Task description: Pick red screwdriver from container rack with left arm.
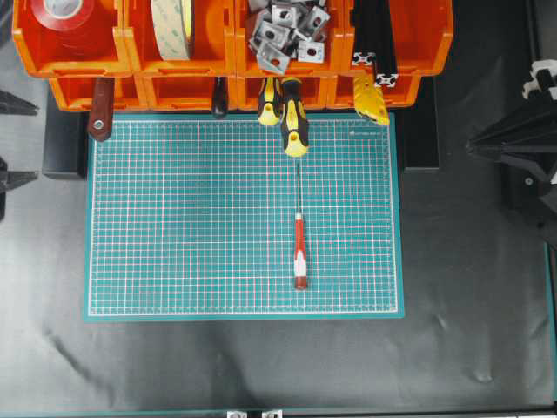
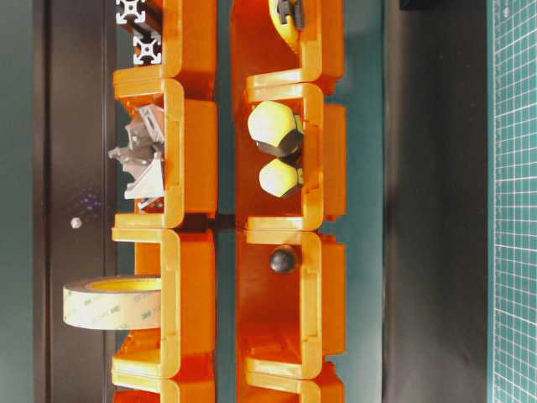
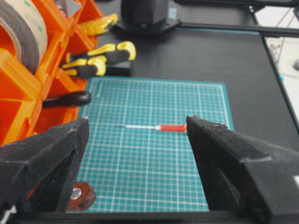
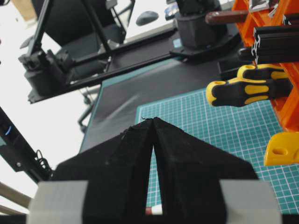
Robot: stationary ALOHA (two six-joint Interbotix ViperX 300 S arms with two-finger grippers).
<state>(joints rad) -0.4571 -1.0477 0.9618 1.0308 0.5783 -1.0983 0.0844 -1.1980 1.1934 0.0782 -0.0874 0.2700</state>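
Left pincer [image 3: 135, 135] gapes left of green mat [image 3: 154, 158], screwdriver [image 3: 161, 127] mid-mat.

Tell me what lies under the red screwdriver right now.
The red screwdriver lies flat on the green cutting mat, out of the container rack, its shaft tip pointing toward the yellow-and-black screwdrivers. The mat's grid directly beneath it is covered.

Place: workshop or robotics lab bench
Storage: orange container rack [image 1: 235, 52] holding tape rolls [image 1: 61, 16], metal brackets [image 1: 287, 35], aluminium profiles [image 1: 374, 43]
Tools: yellow-and-black screwdrivers [image 1: 292, 117]
Work surface: green gridded cutting mat [image 1: 174, 226] on black table [image 1: 261, 366]
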